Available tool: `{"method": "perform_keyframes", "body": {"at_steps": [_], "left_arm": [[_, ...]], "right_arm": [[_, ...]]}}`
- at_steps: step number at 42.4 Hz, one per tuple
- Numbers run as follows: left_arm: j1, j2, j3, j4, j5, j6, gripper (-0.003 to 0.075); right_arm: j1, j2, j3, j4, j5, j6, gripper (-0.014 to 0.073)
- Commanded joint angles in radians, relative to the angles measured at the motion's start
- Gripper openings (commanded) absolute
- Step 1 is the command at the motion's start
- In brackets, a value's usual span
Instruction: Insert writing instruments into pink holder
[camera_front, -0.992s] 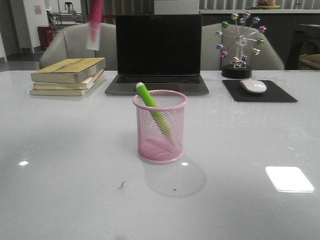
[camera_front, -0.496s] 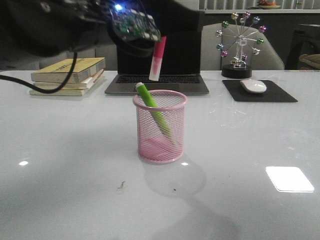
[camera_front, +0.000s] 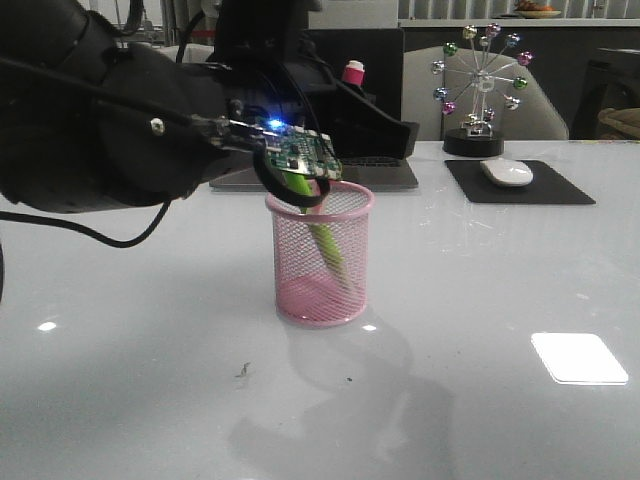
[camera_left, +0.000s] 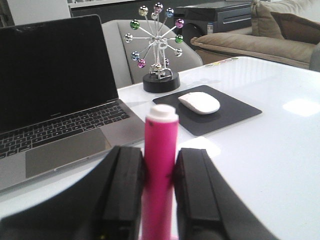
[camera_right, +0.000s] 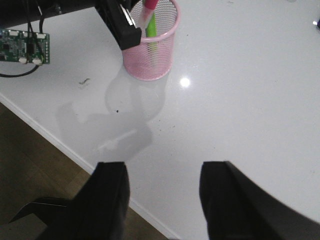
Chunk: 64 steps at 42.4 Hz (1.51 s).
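The pink holder (camera_front: 320, 255) stands upright mid-table, with the green marker (camera_front: 326, 245) leaning inside it. My left gripper (camera_left: 160, 200) is shut on the pink-red marker (camera_left: 161, 160), which stands upright between the black fingers (camera_left: 127, 190), its white end up. From the front, only that top end of the pink-red marker (camera_front: 353, 72) shows above the arm, directly over the cup. The right wrist view shows the pink-red marker (camera_right: 148, 9) dipping past the pink holder's (camera_right: 150, 47) rim beside the green marker (camera_right: 152, 27). My right gripper (camera_right: 162, 200) hangs open near the table's front edge, holding nothing.
A dark open laptop (camera_left: 50, 75) sits behind the cup. At the back right are a ball-wheel ornament (camera_front: 483, 85) and a white mouse (camera_front: 507, 172) on a black pad. My bulky left arm (camera_front: 100, 120) fills the upper left. The table's front edge (camera_right: 60, 145) lies below my right gripper.
My left arm has swung in from the upper left and come down with the pink-red marker, from above the books to over the cup. It now hides the books.
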Motion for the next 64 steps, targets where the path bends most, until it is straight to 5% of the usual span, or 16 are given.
{"method": "perform_keyframes", "body": {"at_steps": [1, 9, 14, 42, 50, 64], "left_arm": [[-0.007, -0.048, -0.028, 0.066, -0.100, 0.000, 0.0354], [-0.036, -0.082, -0.028, 0.090, -0.074, 0.000, 0.0401], [-0.052, -0.179, -0.028, 0.091, 0.083, 0.000, 0.0401], [0.094, -0.918, -0.024, 0.237, 1.638, -0.005, 0.0401], [0.126, -1.074, 0.053, 0.329, 1.767, -0.115, 0.0405], [0.136, -1.239, 0.177, 0.552, 1.795, -0.439, 0.0404]], "right_arm": [[-0.008, -0.009, -0.030, -0.001, -0.066, -0.004, 0.0446], [-0.008, -0.009, -0.030, -0.001, -0.065, -0.004, 0.0446], [-0.008, -0.009, -0.030, -0.001, -0.065, -0.004, 0.0446], [-0.008, -0.009, -0.030, -0.001, -0.065, -0.004, 0.0446], [-0.008, -0.008, -0.030, 0.005, -0.071, -0.004, 0.0446], [-0.008, -0.017, -0.026, 0.006, -0.066, -0.004, 0.0446]]}}
